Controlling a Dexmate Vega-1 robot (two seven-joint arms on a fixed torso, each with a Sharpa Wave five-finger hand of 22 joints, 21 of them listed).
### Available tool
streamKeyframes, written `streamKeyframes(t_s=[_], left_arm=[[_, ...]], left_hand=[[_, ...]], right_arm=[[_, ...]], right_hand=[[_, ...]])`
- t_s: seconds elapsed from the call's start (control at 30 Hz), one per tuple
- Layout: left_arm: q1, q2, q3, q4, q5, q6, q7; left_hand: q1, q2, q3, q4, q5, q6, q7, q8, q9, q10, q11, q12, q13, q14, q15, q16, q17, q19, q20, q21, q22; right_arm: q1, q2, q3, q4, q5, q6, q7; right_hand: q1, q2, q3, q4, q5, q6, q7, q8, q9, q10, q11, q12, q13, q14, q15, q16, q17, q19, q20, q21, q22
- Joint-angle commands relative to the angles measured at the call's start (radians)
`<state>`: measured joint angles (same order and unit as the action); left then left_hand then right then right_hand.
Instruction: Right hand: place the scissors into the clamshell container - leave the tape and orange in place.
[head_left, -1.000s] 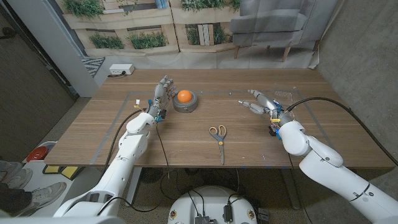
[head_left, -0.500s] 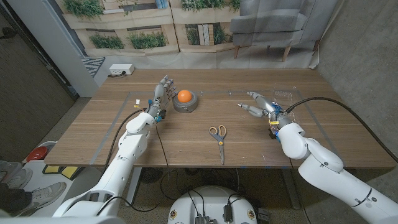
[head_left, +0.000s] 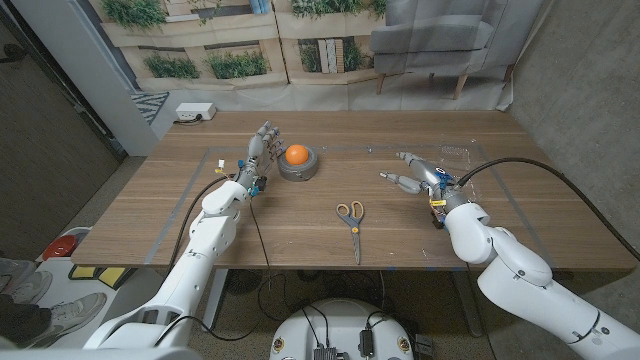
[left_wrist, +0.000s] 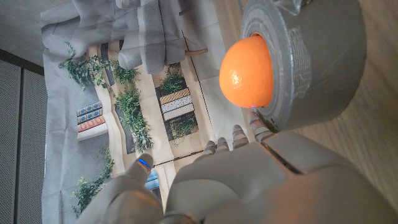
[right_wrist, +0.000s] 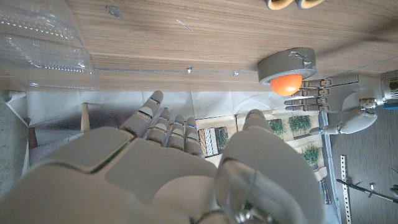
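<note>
Over on the left, the left hand (head_left: 262, 143) is held level with fingers apart, holding nothing, just beside the tape (head_left: 298, 166) — a grey roll lying flat with the orange (head_left: 297, 154) sitting in its hole. In the left wrist view the fingertips (left_wrist: 256, 117) look like they're right at the roll's side, maybe touching, hard to say. Mid-table, nearer the front edge, the scissors (head_left: 351, 222) lie flat, handles toward the far side, blades pointing at the robot, nothing touching them. Right of those, the right hand (head_left: 412, 171) hovers open and empty, fingers spread toward the tape. The clear clamshell (head_left: 456, 153) sits just behind that hand, well apart from the scissors — tough to make out on the wood.
</note>
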<state>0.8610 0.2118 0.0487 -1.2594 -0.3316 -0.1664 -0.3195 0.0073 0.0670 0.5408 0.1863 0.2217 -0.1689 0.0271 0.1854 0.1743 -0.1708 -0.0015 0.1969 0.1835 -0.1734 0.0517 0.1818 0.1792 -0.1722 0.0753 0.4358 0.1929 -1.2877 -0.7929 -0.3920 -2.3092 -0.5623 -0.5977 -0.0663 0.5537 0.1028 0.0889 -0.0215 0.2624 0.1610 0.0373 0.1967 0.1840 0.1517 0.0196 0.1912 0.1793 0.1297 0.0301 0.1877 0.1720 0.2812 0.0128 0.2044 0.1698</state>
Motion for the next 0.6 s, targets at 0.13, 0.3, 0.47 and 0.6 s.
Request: streamKeyframes(t_s=[0.13, 0.3, 0.47, 0.6], left_arm=[[0.0, 0.004, 0.0, -0.001, -0.007, 0.0, -0.016], [-0.001, 0.007, 0.002, 0.001, -0.008, -0.002, -0.025], [-0.004, 0.008, 0.002, 0.006, -0.009, -0.003, -0.03], [-0.008, 0.01, 0.002, 0.012, -0.009, -0.006, -0.034]], left_hand=[[-0.001, 0.104, -0.003, 0.0, 0.006, -0.002, 0.008, 0.002, 0.004, -0.065, 0.006, 0.006, 0.003, -0.076, 0.008, 0.008, 0.004, -0.002, 0.003, -0.001, 0.002], [-0.001, 0.104, -0.003, 0.0, 0.007, -0.002, 0.008, 0.001, 0.004, -0.065, 0.005, 0.007, 0.003, -0.075, 0.008, 0.008, 0.004, -0.003, 0.002, -0.002, 0.002], [-0.001, 0.104, -0.003, 0.0, 0.007, -0.002, 0.008, 0.001, 0.004, -0.065, 0.005, 0.006, 0.003, -0.076, 0.009, 0.008, 0.004, -0.002, 0.003, -0.002, 0.002], [-0.001, 0.105, -0.003, 0.0, 0.007, -0.002, 0.009, 0.001, 0.004, -0.065, 0.005, 0.006, 0.003, -0.076, 0.008, 0.008, 0.004, -0.002, 0.002, -0.003, 0.002]], right_arm=[[-0.025, 0.01, -0.033, -0.05, -0.093, -0.069, 0.03], [-0.04, 0.02, -0.032, -0.061, -0.103, -0.071, 0.029], [-0.045, 0.029, -0.048, -0.075, -0.135, -0.092, 0.04], [-0.043, 0.039, -0.068, -0.084, -0.175, -0.118, 0.057]], right_hand=[[0.011, -0.001, 0.003, -0.01, -0.004, 0.013, 0.001, 0.003, 0.002, 0.014, -0.001, 0.001, 0.001, 0.011, 0.001, 0.006, 0.003, 0.013, 0.001, 0.001, 0.005], [0.012, -0.002, 0.003, -0.013, -0.005, 0.015, 0.003, 0.003, 0.003, 0.017, 0.001, 0.002, 0.001, 0.016, 0.001, 0.007, 0.003, 0.017, 0.002, 0.002, 0.005], [0.012, -0.003, 0.003, -0.015, -0.006, 0.02, 0.006, 0.005, 0.003, 0.021, 0.001, 0.002, 0.002, 0.02, 0.002, 0.008, 0.004, 0.02, 0.002, 0.003, 0.005], [0.01, -0.007, 0.001, -0.016, -0.008, 0.028, 0.009, 0.007, 0.003, 0.027, 0.0, 0.003, 0.002, 0.027, 0.001, 0.009, 0.004, 0.024, 0.001, 0.003, 0.005]])
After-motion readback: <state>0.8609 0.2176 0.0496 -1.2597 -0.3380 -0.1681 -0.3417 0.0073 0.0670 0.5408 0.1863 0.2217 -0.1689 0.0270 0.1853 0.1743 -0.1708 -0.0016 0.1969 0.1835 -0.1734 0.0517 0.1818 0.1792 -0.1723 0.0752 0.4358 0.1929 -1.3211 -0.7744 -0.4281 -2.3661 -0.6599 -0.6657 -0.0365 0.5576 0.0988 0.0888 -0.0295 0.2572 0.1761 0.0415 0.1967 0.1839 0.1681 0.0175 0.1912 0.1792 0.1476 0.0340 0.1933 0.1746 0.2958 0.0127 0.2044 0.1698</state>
